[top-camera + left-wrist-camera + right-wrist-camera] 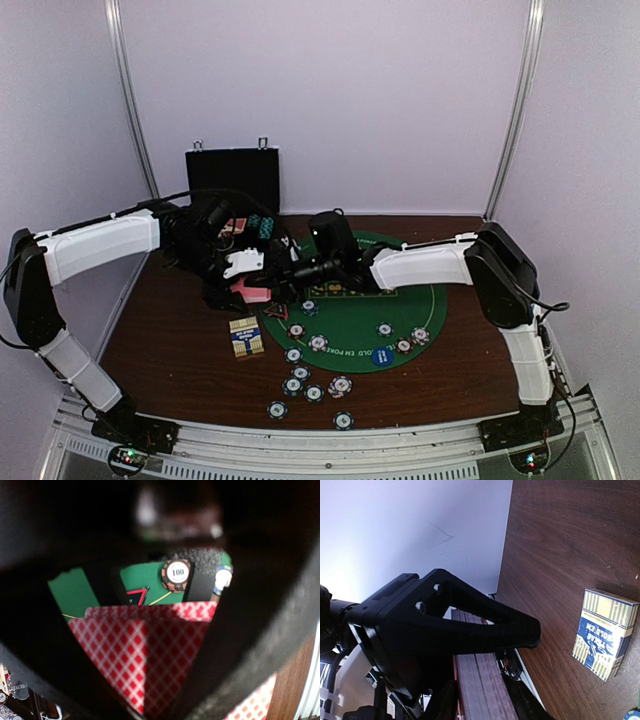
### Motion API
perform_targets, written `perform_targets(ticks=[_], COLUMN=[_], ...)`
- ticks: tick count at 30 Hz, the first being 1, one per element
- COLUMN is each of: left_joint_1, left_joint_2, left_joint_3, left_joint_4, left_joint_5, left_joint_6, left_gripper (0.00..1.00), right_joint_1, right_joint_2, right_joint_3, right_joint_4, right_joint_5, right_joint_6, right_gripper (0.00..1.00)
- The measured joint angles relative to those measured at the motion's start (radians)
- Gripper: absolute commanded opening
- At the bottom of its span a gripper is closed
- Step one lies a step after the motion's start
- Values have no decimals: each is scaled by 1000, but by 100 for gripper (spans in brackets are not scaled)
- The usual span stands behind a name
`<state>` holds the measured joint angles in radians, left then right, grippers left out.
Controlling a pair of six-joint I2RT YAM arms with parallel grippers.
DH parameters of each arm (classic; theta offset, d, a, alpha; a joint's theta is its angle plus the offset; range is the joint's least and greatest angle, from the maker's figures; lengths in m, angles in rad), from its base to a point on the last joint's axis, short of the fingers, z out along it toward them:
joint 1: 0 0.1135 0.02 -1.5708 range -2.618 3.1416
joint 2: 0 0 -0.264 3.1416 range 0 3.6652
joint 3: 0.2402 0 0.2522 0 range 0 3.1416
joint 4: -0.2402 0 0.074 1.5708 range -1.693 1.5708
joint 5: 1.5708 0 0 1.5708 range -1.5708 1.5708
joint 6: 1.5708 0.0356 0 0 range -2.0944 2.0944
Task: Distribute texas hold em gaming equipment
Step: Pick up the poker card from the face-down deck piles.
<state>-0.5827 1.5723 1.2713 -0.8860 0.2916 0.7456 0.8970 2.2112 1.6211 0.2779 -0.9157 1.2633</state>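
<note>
My left gripper [246, 280] is shut on a stack of red-checked playing cards [145, 655] above the table, just left of the green felt mat [400, 320]. In the top view the cards [253, 292] show pink under its white body. My right gripper [292, 272] reaches in from the right and meets the left one; its jaws stand open around the edge of the stack [480, 680], one black finger [485, 625] crossing over it. Several striped poker chips [317, 342] lie on the mat and on the wood in front of it. A blue marker disc [381, 356] sits on the mat.
A blue-and-gold card box [246, 337] [605, 632] lies on the brown table left of the mat. The black case [232, 178] stands open at the back. A chip marked 100 [176, 575] rests on the mat beyond the cards.
</note>
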Motion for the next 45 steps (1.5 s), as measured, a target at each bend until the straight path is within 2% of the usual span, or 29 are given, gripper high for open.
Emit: perform_targets(ticks=[3,9,13,19,25,37,45], left_joint_1=[-1,-6,-6,-6,-6,-5,-5], left_joint_2=[-2,-10,-11,-11,-20,-23,-23], left_joint_3=[-6,-22,-24,-27,-38,-44,-44], left_joint_4=[3,14,18,20,25,26,26], left_joint_5=[0,-1,-4,-11,-27,-37,-42], left_joint_6=[0,0,0,-1,-4,-7,-8], left_gripper=[43,42,38,37,37,36,36], right_joint_1=[0,-8,-11,-18,-23,-23,-18], right_joint_2=[-14,-68,-93,-129,-164,-200,-193], right_joint_3=[-8,-47,-68,-103,-124,-132,-132], right_joint_4=[-20,-97,-132,-163,-212,-230,-162], right_joint_5=[1,6,8,8,8,6,-5], right_joint_6=[-12,-61,-85,-93,-116,-110,-61], right_gripper=[34,39,40,40,29,27,19])
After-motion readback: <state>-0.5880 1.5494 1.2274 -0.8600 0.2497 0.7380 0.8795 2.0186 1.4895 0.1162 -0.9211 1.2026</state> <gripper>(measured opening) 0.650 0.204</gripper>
